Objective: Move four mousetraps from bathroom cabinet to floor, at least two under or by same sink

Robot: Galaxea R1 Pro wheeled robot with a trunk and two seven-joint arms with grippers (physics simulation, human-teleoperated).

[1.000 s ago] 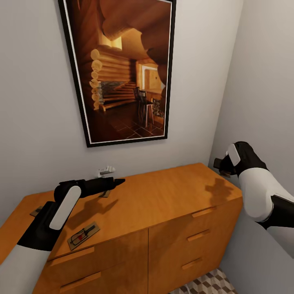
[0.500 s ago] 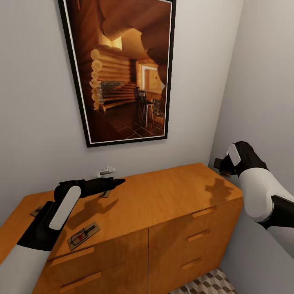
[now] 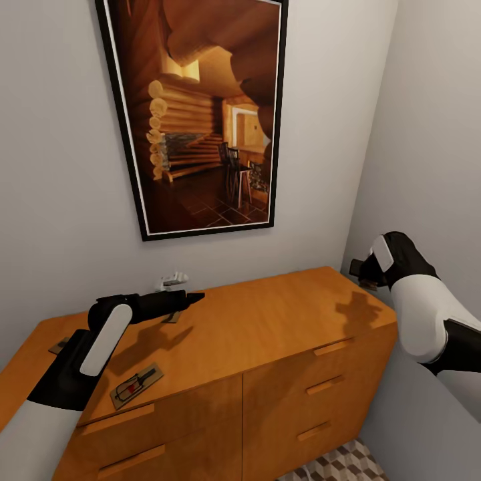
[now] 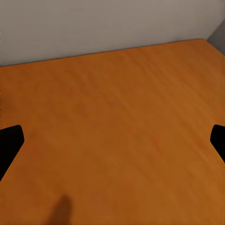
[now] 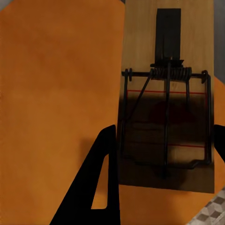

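Nearest the cabinet (image 3: 267,347) front edge one mousetrap (image 3: 136,385) lies flat on the surface; a 2nd (image 3: 59,346) sits at the cabinet's left end and a 3rd (image 3: 172,316) lies partly hidden under the left tool (image 3: 194,297). Left arm reaches low & level across the cabinet top w/ its tips spread wide over bare wood; right arm is bent at the cabinet's far right corner, right tool (image 5: 161,154) holding a 4th mousetrap (image 5: 165,93). Risk, imo: that trap is held up off the cabinet top, so a thin-board pinch could slip & drop it to the tiled floor (image 3: 347,464).
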